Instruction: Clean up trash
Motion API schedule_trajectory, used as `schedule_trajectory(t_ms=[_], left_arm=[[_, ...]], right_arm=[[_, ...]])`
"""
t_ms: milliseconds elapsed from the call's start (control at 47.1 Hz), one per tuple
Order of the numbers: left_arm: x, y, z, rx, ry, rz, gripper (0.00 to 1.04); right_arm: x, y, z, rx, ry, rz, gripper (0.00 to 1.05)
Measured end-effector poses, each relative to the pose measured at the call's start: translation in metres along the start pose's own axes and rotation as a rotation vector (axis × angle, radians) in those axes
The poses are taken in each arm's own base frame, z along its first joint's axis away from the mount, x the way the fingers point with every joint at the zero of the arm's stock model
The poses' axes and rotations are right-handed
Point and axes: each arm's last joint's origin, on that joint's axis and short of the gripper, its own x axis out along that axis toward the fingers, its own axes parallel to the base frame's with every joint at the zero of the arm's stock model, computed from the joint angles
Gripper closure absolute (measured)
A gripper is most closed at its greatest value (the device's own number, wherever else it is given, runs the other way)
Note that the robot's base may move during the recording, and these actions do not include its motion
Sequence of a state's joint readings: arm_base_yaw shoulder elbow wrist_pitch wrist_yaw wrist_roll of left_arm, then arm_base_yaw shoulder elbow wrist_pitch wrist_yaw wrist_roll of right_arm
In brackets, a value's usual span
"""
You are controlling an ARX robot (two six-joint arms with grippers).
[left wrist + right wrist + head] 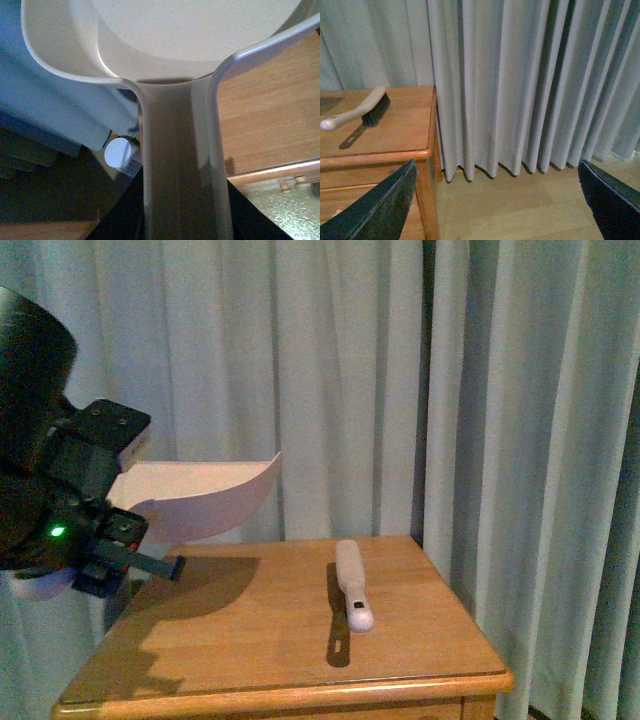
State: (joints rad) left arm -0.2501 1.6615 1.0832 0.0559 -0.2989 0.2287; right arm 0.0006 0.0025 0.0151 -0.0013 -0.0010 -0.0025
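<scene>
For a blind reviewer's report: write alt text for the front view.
The robot's left gripper holds a pale curved dustpan raised over the left edge of a wooden table. A white-handled brush lies on the tabletop right of centre, with grey curtains behind; no trash is visible.

Home room: long curtains (350, 380), wooden nightstand (280, 640), plank floor (520, 210).

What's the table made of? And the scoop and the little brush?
Table: looks like wood, orange-brown with grain lines and a smooth, slightly shiny finish. Dustpan: probably plastic, being pale, thin and smoothly curved. Brush: the pale, smooth handle looks like plastic too. What its dark bristles are made of can't be told.
</scene>
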Motion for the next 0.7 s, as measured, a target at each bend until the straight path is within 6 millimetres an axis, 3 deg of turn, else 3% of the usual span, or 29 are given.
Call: schedule_trajectory(t_ms=[234,404,531,573,637,701], left_arm=[[-0.074,0.01,-0.034,-0.032,-0.098,0.043,0.79],[-0.118,0.012,-0.062,-0.158,-0.287,0.022,0.79],[-0.122,0.012,-0.063,-0.185,-0.302,0.022,0.79],[-0.122,0.012,-0.064,-0.185,-0.302,0.017,0.79],[-0.122,0.012,-0.064,-0.186,-0.301,0.014,0.79],[-0.122,0.012,-0.064,-0.189,-0.3,0.017,0.79]], right_arm=[[0.0,0.0,0.0,0.0,0.0,0.0,0.08],[0.0,0.0,0.0,0.0,0.0,0.0,0.08],[0.0,0.0,0.0,0.0,0.0,0.0,0.08],[0.001,0.0,0.002,0.07,-0.011,0.089,0.08],[0.009,0.002,0.02,0.247,-0.024,0.287,0.08],[0.024,0.007,0.055,0.389,0.005,0.385,0.08]])
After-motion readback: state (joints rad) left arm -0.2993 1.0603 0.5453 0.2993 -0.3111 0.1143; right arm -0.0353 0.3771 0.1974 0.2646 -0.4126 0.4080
